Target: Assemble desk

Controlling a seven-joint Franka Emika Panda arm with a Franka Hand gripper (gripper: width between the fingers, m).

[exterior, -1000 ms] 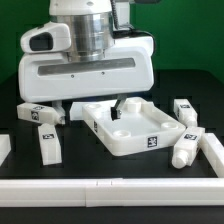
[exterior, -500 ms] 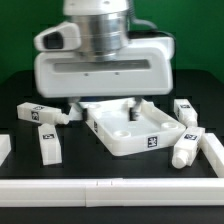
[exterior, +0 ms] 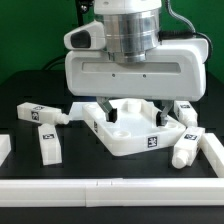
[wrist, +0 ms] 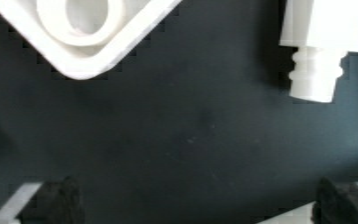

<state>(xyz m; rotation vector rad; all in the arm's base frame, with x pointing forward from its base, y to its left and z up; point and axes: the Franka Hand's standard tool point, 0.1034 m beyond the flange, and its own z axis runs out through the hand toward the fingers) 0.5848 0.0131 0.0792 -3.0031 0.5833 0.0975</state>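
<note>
Dark table [exterior: 80,158], green wall [exterior: 25,30] behind. The gripper [exterior: 133,115] hangs wide open w/ nothing btwn the jaws. From outside it sits low over the tabletop [exterior: 135,135], and the arm's wide body hides little of what's under it.

In the wrist view the fingertips [wrist: 55,200] frame bare table only. One corner of the tabletop [wrist: 87,35] sits off to one side, and a leg [wrist: 318,50] w/ its peg end showing sits off to the other. Neither is lined up btwn the fingers.

Your risks from here:
- Drop straight down and, I judge, you close on nothing, or a finger lands on the raised rim and shoves the tabletop. It lies loose and skewed, so a nudge prob. turns it and moves the corner sockets.
- Go for that leg w/o centring first and one finger likely clips it. It then spins or slides off.
- Grab at the narrow peg end rather than the square body and the leg may tilt in the grip.

On the exterior view's right, a leg [exterior: 185,110] and another [exterior: 187,150] lie close to the tabletop, the second near the rail [exterior: 110,185]. That leaves tight room for open jaws. The two on the exterior view's left, one leg [exterior: 40,113] and its neighbour [exterior: 48,145], lie well apart from the tabletop and look easier to reach.
</note>
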